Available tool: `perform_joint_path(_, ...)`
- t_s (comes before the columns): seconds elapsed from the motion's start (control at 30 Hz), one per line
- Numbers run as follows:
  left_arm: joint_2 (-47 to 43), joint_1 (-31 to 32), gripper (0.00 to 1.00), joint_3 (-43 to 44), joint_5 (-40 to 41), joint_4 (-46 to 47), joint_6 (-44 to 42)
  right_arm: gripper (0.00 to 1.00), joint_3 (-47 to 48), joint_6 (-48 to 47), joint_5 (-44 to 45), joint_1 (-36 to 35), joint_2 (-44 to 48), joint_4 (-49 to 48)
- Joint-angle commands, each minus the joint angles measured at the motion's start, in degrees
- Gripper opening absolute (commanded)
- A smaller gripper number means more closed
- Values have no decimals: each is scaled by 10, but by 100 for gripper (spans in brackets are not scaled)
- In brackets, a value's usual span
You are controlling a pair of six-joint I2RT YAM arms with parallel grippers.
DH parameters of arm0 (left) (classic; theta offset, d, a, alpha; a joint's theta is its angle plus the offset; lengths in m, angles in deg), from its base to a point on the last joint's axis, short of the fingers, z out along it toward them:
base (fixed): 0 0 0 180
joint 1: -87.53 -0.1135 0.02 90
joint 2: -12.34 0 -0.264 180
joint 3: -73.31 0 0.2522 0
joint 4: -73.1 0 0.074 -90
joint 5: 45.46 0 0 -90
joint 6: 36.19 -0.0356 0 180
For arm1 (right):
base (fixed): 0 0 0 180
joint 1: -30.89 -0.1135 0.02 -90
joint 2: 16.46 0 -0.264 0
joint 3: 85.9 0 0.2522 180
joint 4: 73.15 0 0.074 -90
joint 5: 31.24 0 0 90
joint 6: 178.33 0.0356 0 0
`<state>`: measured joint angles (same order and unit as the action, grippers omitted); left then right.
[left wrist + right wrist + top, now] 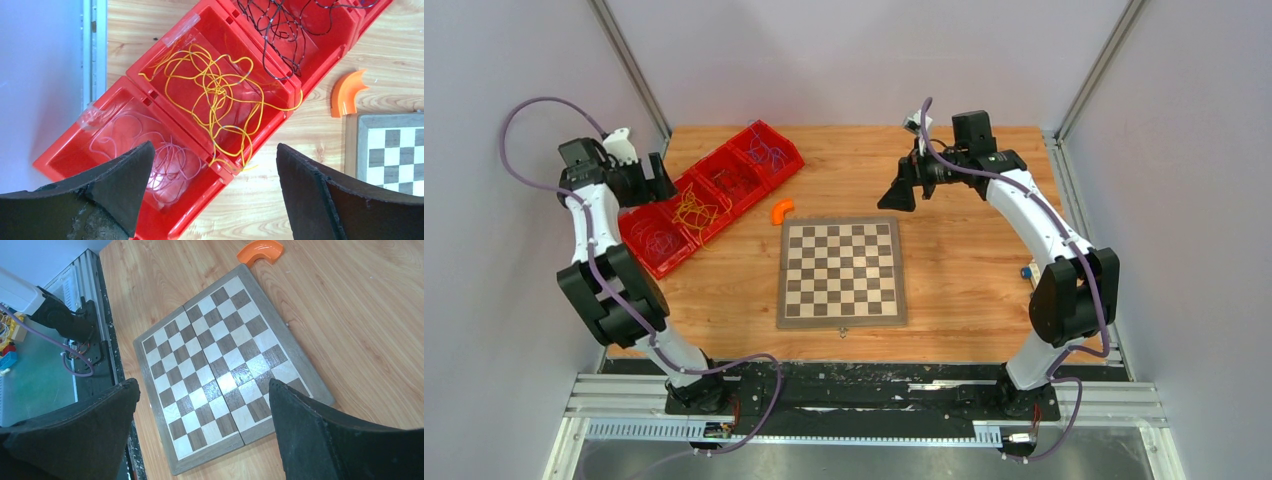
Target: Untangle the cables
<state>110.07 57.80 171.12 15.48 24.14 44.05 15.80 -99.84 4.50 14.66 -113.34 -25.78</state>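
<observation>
Over the counter (pixel 984 200) both jaws gape empty; yellow cables (pixel 216 95) beneath the left jaws overhang their bin (pixel 150 54), could snag.

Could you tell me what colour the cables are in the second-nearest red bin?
Yellow; the cables show best in the left wrist view.

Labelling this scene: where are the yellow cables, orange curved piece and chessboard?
yellow cables (pixel 214 93): left wrist view, middle of tangle.
orange curved piece (pixel 343 95): left wrist view, its bend.
chessboard (pixel 220 373): right wrist view, centre squares.
</observation>
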Motion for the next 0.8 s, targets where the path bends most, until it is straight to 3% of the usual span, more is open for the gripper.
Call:
perform_joint_path(0.0, -60, -4, 100, 22, -14, -8, 1, 100, 15, -8, 4, 6, -1, -8)
perform_joint_path(0.17, -43, 17, 100, 121, -22, -103, 12, 100, 12, 6, 30, 23, -3, -8)
perform_joint_path(0.27, -17, 49, 100, 189, 24, -213, 3, 100, -2, 16, 58, 48, 0, -12)
perform_joint_path(0.37, -11, 101, 100, 210, 77, -244, 8, 100, -40, 12, 93, 76, 19, -20)
perform_joint_path(0.53, -44, 202, 100, 135, 208, -208, -6, 100, -144, 12, 150, 127, 76, -42)
perform_joint_path(0.77, -106, 315, 100, 7, 231, -122, 1, 100, -257, 4, 186, 182, 167, -55)
